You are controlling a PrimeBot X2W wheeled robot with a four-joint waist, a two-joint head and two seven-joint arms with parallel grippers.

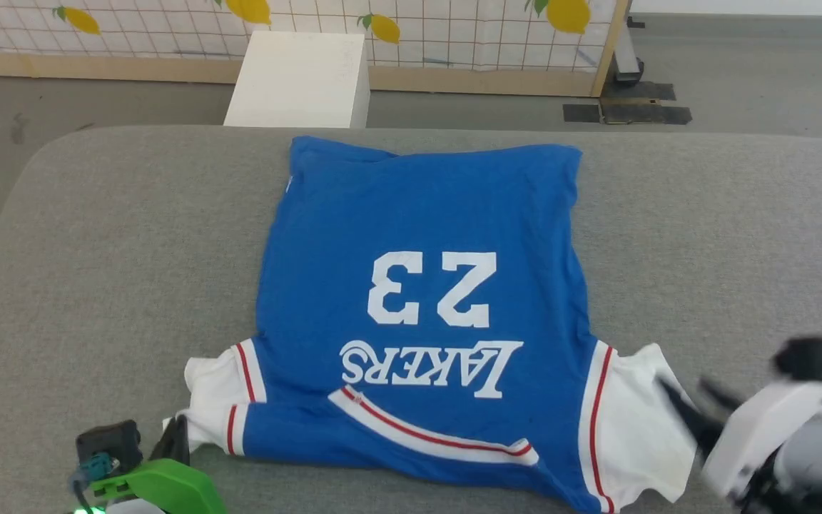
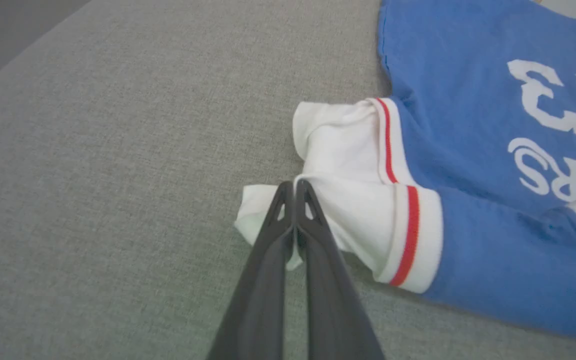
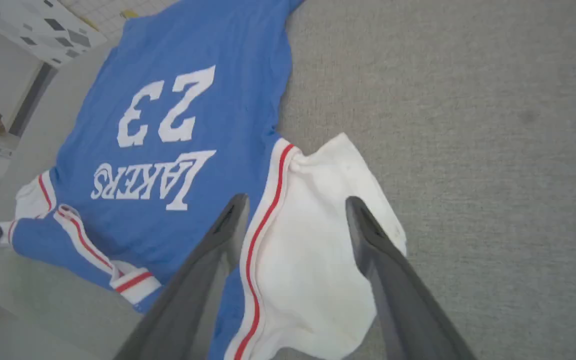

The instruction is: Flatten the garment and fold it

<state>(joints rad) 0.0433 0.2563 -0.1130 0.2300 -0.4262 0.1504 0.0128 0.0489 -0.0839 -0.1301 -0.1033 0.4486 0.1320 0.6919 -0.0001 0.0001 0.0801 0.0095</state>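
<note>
At the lower left of the head view, the left gripper (image 1: 172, 437) sits at the near corner of the blue T-shirt (image 1: 418, 207). In the left wrist view its two dark fingers (image 2: 268, 250) are pressed tight together, pinching the edge of a white sleeve (image 2: 353, 205). That sleeve is bunched up, with white cloth poking out on both sides of the fingers. A red stripe (image 2: 410, 235) runs down the sleeve just to the right of the tips.

At the lower right of the head view, the right gripper (image 1: 696, 403) looks blurry. It is next to the other white sleeve (image 1: 639, 421). In the right wrist view its fingers (image 3: 203, 270) are spread wide apart, with nothing held between them. The white sleeve lies in the gap between them. I cannot tell if the tips touch the cloth.

The T-shirt lies spread on a grey cloth surface (image 1: 97, 250), in the middle of the head view. Its sleeves are near the bottom of the frame and its hem is higher up. The near edge is folded over, and a white band with a red line (image 1: 432, 432) slants across it. Above that are the white word "LAKERS" (image 1: 429, 368) and the number "23" (image 1: 431, 288), both upside down.

Past the grey surface, at the top of the frame, stands a white box (image 1: 300, 71). Behind it is a screen with yellow lemons (image 1: 454, 36).
</note>
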